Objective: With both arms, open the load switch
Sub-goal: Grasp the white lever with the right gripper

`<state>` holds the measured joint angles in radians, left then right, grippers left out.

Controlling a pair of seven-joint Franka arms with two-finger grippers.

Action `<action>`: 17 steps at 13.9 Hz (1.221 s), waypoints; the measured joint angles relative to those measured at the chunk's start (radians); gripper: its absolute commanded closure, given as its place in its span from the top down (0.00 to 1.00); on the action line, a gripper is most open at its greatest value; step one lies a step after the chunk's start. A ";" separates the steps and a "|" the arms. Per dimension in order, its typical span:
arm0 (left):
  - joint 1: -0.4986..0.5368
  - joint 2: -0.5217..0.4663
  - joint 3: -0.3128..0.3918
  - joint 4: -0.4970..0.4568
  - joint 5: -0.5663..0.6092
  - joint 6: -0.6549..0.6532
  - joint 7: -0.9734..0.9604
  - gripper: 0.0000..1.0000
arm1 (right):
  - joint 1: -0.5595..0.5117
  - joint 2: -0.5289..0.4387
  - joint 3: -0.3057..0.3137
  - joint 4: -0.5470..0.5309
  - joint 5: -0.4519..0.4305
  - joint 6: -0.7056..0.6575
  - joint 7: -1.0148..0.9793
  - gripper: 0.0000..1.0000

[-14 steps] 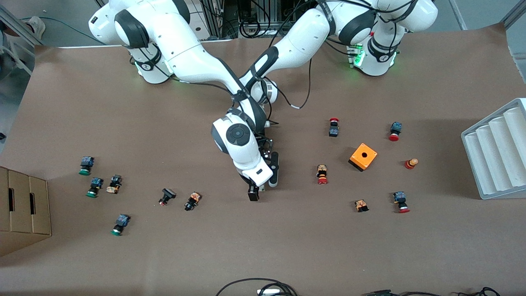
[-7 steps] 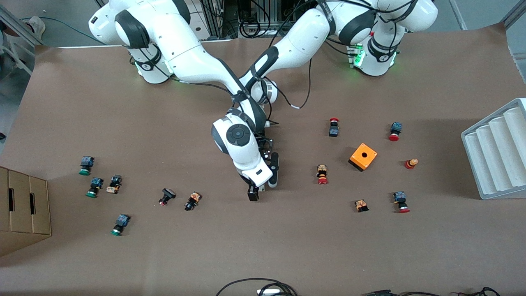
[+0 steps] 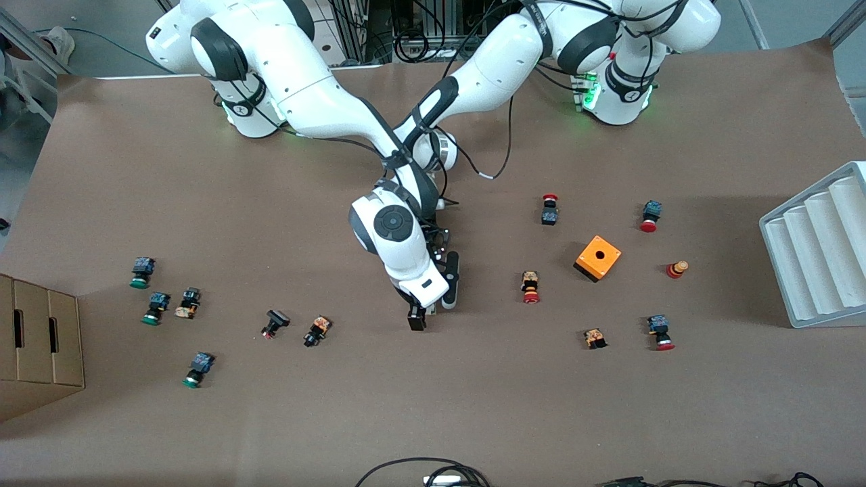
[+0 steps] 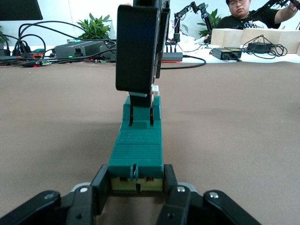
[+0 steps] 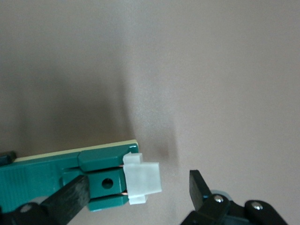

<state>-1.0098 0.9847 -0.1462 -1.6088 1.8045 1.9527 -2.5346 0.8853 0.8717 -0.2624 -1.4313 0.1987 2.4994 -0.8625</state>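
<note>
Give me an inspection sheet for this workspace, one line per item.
Surface: brown table, covered in brown paper.
Job's things: green load switch with white slider at one end, held off the table between the two grippers.
Clutter: orange box with a hole; green-capped and red-capped push-buttons scattered toward both ends.
Grippers: left gripper shut on the load switch's end; right gripper open, its fingers astride the slider end.
Cables: black cable hanging from the left arm; more at the table's near edge.
Surroundings: cardboard box, grey rack, a person at a desk.
</note>
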 measured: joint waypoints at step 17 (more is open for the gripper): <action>0.000 0.000 0.000 0.000 0.000 0.000 0.000 0.52 | 0.026 0.006 -0.006 0.003 0.000 0.003 0.012 0.77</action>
<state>-1.0101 0.9849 -0.1457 -1.6087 1.8046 1.9526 -2.5347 0.9112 0.8775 -0.2683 -1.4288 0.1988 2.5020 -0.8502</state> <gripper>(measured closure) 0.476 0.233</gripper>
